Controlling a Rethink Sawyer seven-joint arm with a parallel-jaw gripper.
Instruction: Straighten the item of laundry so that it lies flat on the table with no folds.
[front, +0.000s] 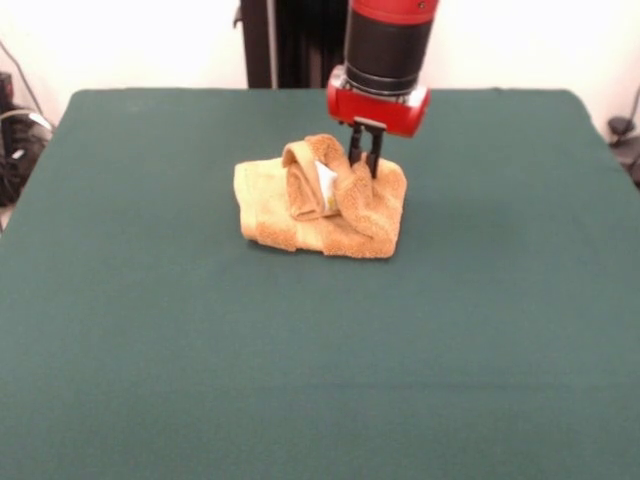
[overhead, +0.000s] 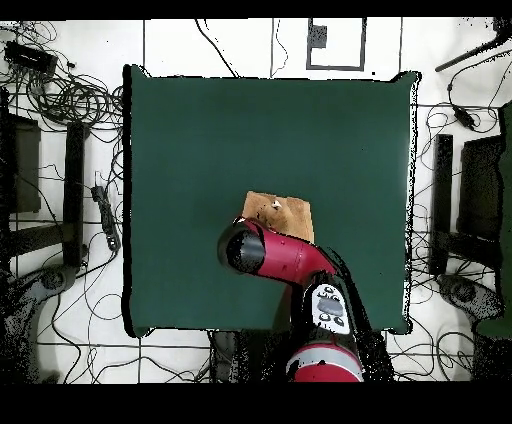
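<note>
The orange-tan towel (front: 320, 215) lies crumpled near the middle of the dark green table (front: 300, 380). One part is rolled up over the rest, and its white tag (front: 327, 185) shows. My gripper (front: 366, 172) comes straight down onto the towel's far right corner. Its two black fingers stand close together, pinching a raised fold of the cloth. In the overhead view the towel (overhead: 285, 212) shows partly, with the red arm (overhead: 280, 258) covering its near edge and hiding the gripper.
The table (overhead: 200, 140) is far larger than the towel, with bare green cloth on all sides of it. Cables and stands lie on the floor around the table (overhead: 70, 100).
</note>
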